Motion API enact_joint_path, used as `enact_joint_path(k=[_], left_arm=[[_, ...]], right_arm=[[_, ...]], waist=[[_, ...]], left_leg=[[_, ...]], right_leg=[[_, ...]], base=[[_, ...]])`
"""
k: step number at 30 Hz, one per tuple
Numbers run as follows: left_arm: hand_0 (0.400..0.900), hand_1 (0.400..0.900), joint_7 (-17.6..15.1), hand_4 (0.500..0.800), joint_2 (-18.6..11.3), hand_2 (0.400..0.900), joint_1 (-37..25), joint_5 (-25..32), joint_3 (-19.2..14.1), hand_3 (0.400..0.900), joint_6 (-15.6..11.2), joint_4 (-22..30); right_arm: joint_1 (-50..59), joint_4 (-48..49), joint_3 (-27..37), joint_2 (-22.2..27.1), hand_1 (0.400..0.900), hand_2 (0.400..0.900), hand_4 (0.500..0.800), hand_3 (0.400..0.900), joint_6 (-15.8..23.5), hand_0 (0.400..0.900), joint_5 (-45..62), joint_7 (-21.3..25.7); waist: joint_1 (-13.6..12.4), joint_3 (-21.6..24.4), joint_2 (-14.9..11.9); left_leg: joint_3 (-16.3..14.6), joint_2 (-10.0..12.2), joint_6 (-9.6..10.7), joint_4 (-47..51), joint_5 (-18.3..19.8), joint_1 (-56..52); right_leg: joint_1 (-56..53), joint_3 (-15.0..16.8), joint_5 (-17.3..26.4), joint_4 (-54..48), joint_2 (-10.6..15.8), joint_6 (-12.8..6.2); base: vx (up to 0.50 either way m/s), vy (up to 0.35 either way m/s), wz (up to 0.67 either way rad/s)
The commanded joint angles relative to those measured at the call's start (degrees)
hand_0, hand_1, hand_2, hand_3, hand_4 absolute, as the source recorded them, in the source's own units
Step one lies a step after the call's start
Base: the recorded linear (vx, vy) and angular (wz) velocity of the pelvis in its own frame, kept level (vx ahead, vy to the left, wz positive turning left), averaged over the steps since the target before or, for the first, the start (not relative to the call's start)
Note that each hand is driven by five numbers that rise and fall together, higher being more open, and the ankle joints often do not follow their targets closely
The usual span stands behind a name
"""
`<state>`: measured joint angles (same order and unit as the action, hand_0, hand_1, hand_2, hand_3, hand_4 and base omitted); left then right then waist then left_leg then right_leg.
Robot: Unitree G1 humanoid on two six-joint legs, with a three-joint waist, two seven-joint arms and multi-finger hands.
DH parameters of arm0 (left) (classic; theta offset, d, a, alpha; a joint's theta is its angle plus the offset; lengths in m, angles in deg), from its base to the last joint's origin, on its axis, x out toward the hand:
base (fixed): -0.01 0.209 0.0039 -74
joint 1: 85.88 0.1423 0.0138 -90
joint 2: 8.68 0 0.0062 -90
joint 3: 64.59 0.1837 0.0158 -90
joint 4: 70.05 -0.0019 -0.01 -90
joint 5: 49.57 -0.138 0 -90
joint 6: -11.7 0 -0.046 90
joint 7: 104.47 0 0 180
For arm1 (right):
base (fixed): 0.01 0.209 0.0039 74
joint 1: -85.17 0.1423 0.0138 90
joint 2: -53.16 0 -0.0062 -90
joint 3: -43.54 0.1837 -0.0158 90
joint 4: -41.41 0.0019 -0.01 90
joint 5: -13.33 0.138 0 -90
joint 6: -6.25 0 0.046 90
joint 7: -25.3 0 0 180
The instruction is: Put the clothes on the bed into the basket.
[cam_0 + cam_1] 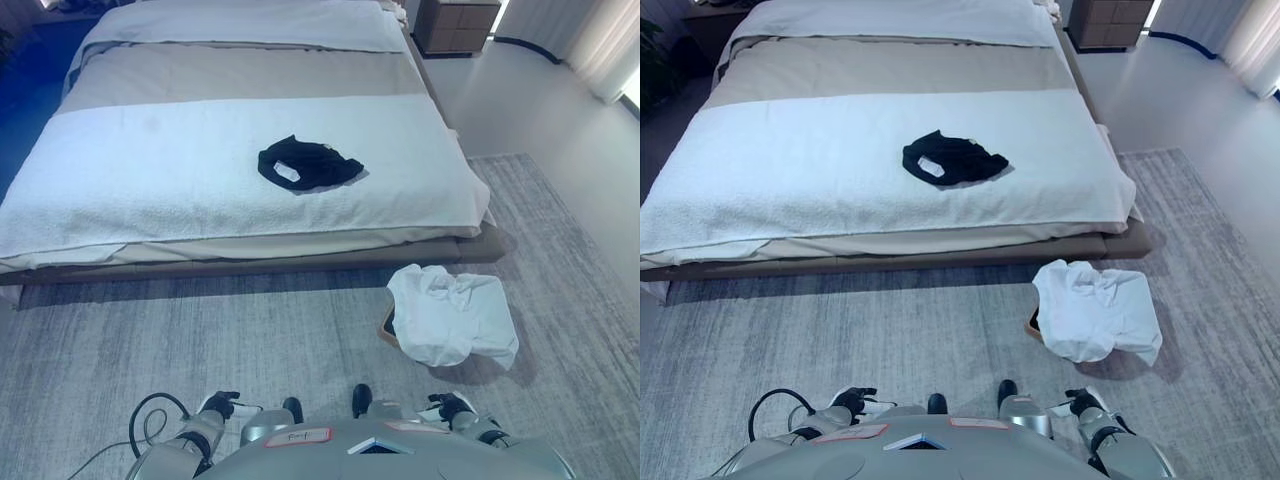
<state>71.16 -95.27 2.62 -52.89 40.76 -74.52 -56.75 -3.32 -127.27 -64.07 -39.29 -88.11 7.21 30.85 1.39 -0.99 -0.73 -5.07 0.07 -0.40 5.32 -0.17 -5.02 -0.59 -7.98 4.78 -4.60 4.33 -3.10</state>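
A black garment (308, 165) lies crumpled on the white blanket of the bed (150, 170), right of its middle. On the rug by the bed's near right corner, a white garment (455, 315) is draped over the basket (386, 325), of which only a brown edge shows. My left hand (218, 405) and right hand (452, 405) hang low at the bottom of the view, far from the bed, with relaxed fingers and nothing in them.
A grey rug (250, 340) covers the floor between me and the bed. A brown nightstand (455, 25) stands at the bed's far right. Pale curtains (610, 50) hang at the far right, with bare floor (540, 110) before them.
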Motion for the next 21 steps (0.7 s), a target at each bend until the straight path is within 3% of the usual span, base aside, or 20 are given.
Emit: enact_joint_path(k=[1,3,7,9,10,13,16,19,21], left_arm=[[0.9,0.9,-1.2,0.8,-1.4,0.9,-4.2,2.5,-2.6,0.9,-0.1,-3.3],[0.9,0.9,-1.6,0.8,-1.8,0.9,-4.1,4.8,-4.6,0.9,-0.2,-3.2],[0.9,0.9,-1.4,0.8,-1.7,0.9,-3.4,9.0,-7.7,0.9,-0.5,-3.4],[0.9,0.9,-1.2,0.8,-1.5,0.9,-3.3,10.6,-8.2,0.9,-0.7,-3.8],[0.9,0.9,-0.8,0.8,-1.7,0.9,-2.6,11.2,-8.7,0.9,-0.7,-4.1],[0.9,0.9,-1.0,0.8,-2.0,0.9,-0.1,12.1,-10.3,0.9,-0.7,-4.8],[0.9,0.9,-1.5,0.8,-1.9,0.9,0.9,13.5,-11.7,0.9,-0.9,-5.9],[0.9,0.9,-1.7,0.8,-1.8,0.9,2.0,14.5,-12.9,0.9,-0.8,-6.2],[0.9,0.9,-1.8,0.8,-1.9,0.9,2.7,15.1,-14.2,0.9,-0.7,-6.1]], right_arm=[[5.6,-0.8,-0.3,3.4,0.9,0.9,0.8,0.9,0.4,0.9,2.1,1.2],[5.7,-0.7,-0.4,3.5,0.9,0.9,0.8,0.9,0.8,0.9,2.3,1.3],[5.5,0.0,0.2,4.8,0.9,0.9,0.8,0.9,0.7,0.9,2.5,1.1],[5.8,-0.1,0.3,6.1,0.9,0.9,0.8,0.9,0.6,0.9,2.3,1.1],[5.8,-0.4,0.5,6.6,0.9,0.9,0.8,0.9,0.4,0.9,2.4,0.9],[4.8,-0.5,0.8,7.1,0.9,0.9,0.8,0.9,0.3,0.9,1.9,1.0],[5.2,-0.6,0.6,7.3,0.9,0.9,0.8,0.9,0.4,0.9,1.6,1.3],[6.6,-0.5,-0.2,6.7,0.9,0.9,0.8,0.9,0.3,0.9,1.5,1.2],[7.3,0.1,-0.8,6.1,0.9,0.9,0.8,0.9,0.2,0.9,1.1,0.6]], waist=[[0.7,-4.1,-0.1],[0.1,-4.8,-1.1],[-3.1,-8.8,-3.2],[-4.3,-9.5,-3.1],[-5.1,-9.0,-2.8],[-7.8,-8.3,-1.6],[-10.2,-8.0,-1.7],[-12.4,-7.6,-2.1],[-14.2,-6.9,-2.6]], left_leg=[[6.0,2.3,2.5,-3.0,1.4,0.7],[5.8,1.9,2.9,-10.3,2.9,4.0],[9.1,-1.5,2.9,-33.7,-3.9,16.6],[9.6,-4.3,2.8,-32.6,-4.4,23.4],[8.6,-4.0,2.7,-28.6,-4.4,25.6],[6.9,0.1,3.6,-11.3,-9.9,28.7],[8.9,3.0,5.6,-1.4,-12.9,33.6],[8.3,7.3,8.0,-1.9,-16.4,37.2],[7.2,9.9,9.2,-3.2,-20.1,37.3]], right_leg=[[0.7,4.1,-7.8,9.3,-1.6,-0.38],[0.7,4.6,-8.4,9.4,-2.0,0.51],[-2.9,5.0,-8.9,7.8,-2.6,2.86],[-4.8,5.1,-10.0,6.9,-2.6,3.04],[-6.5,5.5,-11.0,6.0,-2.8,2.65],[-11.6,7.7,-13.0,3.0,-3.7,1.53],[-15.3,11.4,-15.7,1.9,-2.9,0.27],[-19.1,14.7,-18.1,2.0,-0.8,-1.11],[-22.3,15.6,-19.7,2.9,2.3,-2.55]], base=[[0.02,-0.122,-0.03],[0.04,-0.18,-0.06],[0.05,-0.22,-0.06],[0.25,-0.095,0.07],[0.4,-0.013,-0.08],[0.51,0.068,-0.47],[0.49,0.089,-0.73],[0.61,0.219,-0.82],[0.77,0.385,-0.9]])
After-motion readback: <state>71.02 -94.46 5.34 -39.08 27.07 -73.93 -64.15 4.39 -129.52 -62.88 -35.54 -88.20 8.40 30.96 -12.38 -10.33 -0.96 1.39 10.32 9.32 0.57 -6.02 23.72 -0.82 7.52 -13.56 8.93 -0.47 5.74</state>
